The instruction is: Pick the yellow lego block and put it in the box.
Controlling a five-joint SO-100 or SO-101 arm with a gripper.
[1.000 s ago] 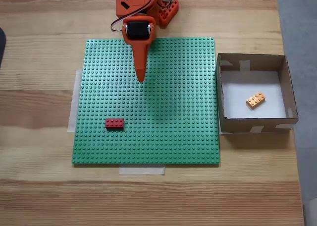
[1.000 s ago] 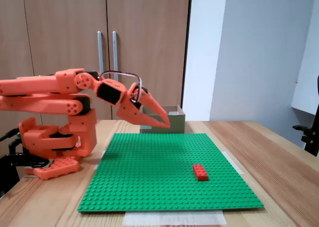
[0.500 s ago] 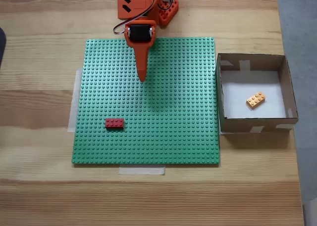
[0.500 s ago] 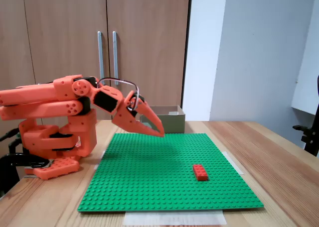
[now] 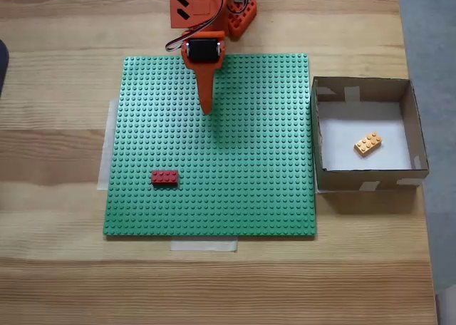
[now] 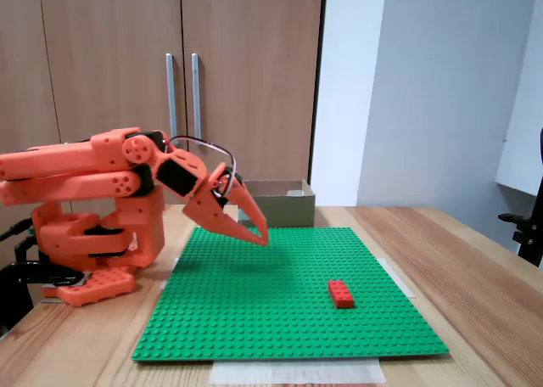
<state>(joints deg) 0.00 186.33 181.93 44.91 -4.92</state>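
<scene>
The yellow lego block (image 5: 368, 143) lies tilted on the white bottom of the box (image 5: 363, 177), which stands right of the green baseplate in the top-down fixed view. Seen from the side, the box (image 6: 288, 210) is behind the baseplate. My orange gripper (image 5: 206, 110) hangs over the baseplate's upper middle, shut and holding nothing, far left of the box. In the side fixed view the gripper (image 6: 260, 238) points down toward the plate, folded back near the arm's base.
A red brick (image 5: 164, 177) sits on the green baseplate (image 5: 256, 197) at lower left; in the side view the red brick (image 6: 341, 293) is near the front right of the baseplate (image 6: 254, 319). The arm's base (image 5: 214, 4) stands at the table's far edge.
The arm has folded back toward its base and the gripper tip has dropped lower over the plate. The yellow block and red brick have not moved.
</scene>
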